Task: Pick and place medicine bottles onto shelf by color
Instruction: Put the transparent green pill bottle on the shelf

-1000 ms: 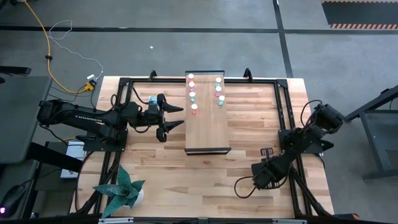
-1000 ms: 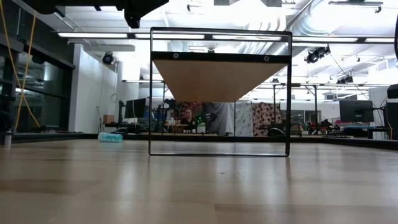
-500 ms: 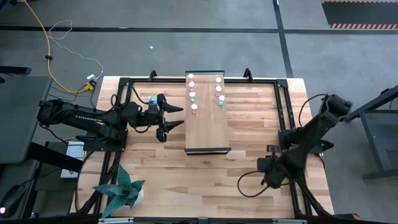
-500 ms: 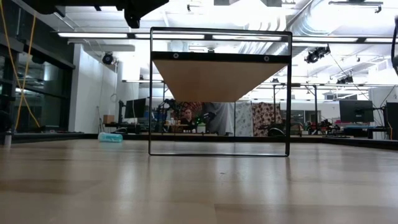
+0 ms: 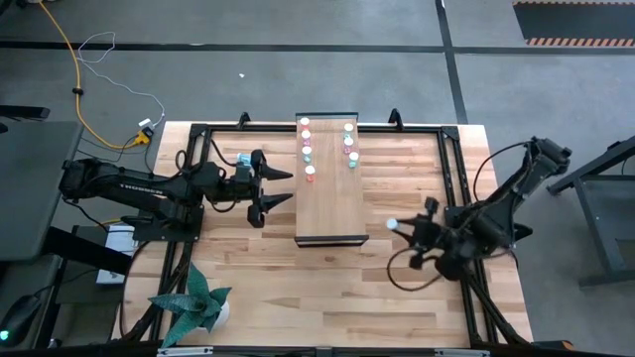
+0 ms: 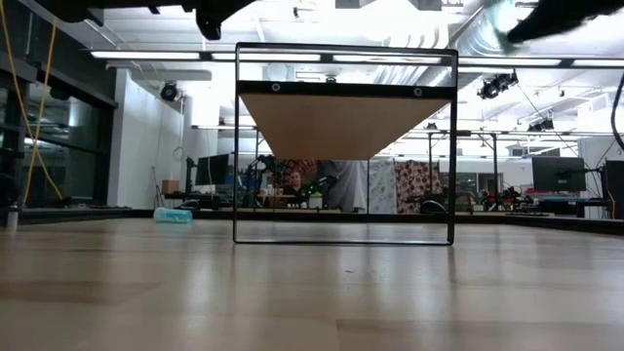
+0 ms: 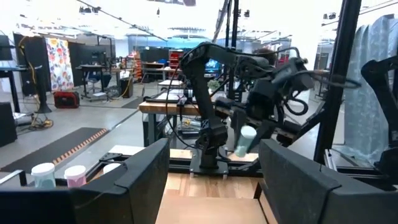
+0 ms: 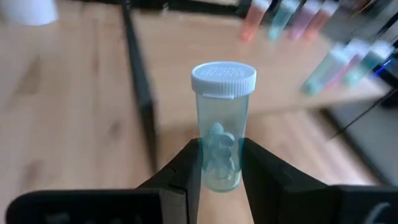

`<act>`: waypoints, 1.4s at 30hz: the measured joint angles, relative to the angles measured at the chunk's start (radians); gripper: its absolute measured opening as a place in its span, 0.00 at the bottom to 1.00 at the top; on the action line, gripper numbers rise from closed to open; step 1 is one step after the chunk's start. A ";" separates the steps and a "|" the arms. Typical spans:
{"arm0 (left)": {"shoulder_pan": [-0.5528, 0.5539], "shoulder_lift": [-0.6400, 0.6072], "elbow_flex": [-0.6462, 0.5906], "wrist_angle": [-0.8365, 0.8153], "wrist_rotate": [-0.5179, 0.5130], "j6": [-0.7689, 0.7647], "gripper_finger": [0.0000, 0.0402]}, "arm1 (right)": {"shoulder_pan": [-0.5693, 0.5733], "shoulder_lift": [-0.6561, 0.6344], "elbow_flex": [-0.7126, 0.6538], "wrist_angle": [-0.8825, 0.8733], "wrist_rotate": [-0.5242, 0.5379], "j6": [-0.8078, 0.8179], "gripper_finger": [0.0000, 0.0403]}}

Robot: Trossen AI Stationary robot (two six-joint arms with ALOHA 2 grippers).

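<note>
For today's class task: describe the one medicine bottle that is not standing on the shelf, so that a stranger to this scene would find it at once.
Start at the long pale shelf in the middle of the table, then look off its right side to the right gripper. Pinched between its fingers is a pale blue-green translucent bottle with a white cap. Unlike the other bottles, lined up in two rows at the shelf's far end, it is held above the table.

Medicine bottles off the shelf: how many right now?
1: a teal bottle, clamped in the right gripper, above the table right of the shelf. The rest stand at the shelf's far end; the arms may hide others.
</note>
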 joint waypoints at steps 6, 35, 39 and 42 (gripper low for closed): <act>0.000 0.000 0.000 0.003 0.000 -0.001 0.59 | -0.175 0.014 0.000 0.137 -0.032 -0.291 0.21; 0.000 0.000 0.000 0.005 0.001 -0.009 0.59 | -0.753 -0.046 -0.230 0.822 -0.808 -0.845 0.21; 0.000 0.000 0.000 0.004 0.001 -0.009 0.59 | -0.814 -0.034 -0.230 0.837 -0.877 -0.867 0.21; 0.000 0.000 0.000 0.004 0.001 -0.009 0.59 | -0.863 -0.034 -0.244 0.874 -0.948 -0.886 0.21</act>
